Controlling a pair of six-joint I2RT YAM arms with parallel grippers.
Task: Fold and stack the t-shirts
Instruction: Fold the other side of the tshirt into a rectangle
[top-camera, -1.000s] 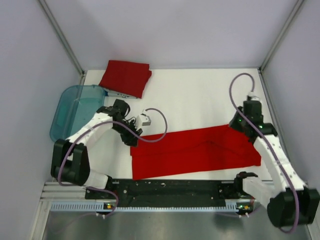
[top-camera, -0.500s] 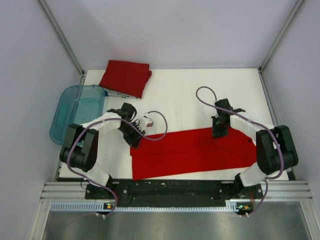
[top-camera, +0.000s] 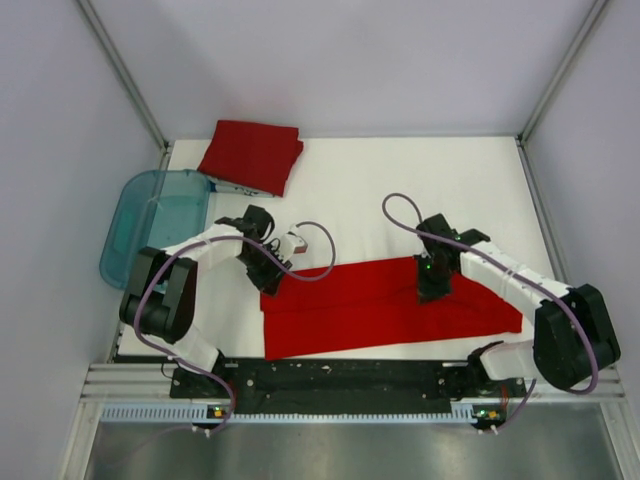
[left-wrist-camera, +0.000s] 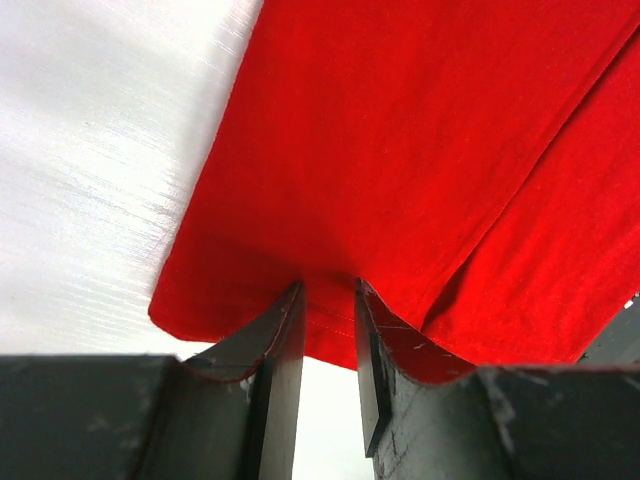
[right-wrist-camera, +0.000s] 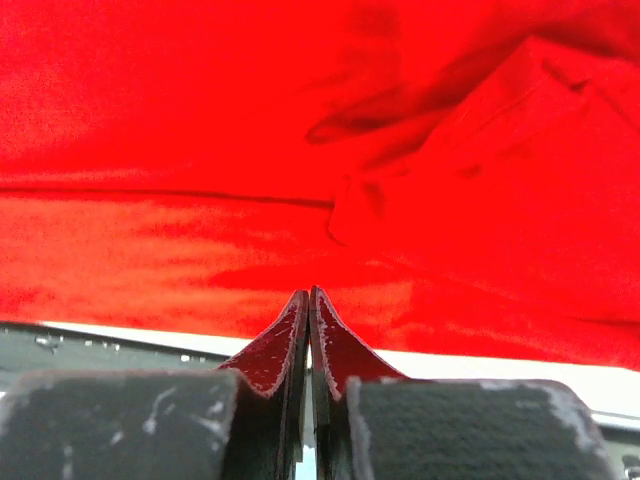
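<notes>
The teal tub (top-camera: 150, 225) sits on the left, out of the way, and the folded t-shirt (top-camera: 252, 155) lies at the far left of the table (top-camera: 400, 190), well apart from the work. The left gripper (top-camera: 268, 280) is down at the far left corner of the long t-shirt (top-camera: 370, 310), which is stretched in a band along the near side. Its fingers are only a slit apart over the hem, with nothing pinched that I can see. If it closes from there, I'd worry it catches a single layer or just the hem, and the corner slips free on the lift. Further right, the right gripper (top-camera: 432, 288) is moving just above the middle of the band with its fingers pressed tight together. I can't tell whether any cloth is nipped between them. If one side holds and the other doesn't, the fold would likely go over crooked and sit badly on the stack.
</notes>
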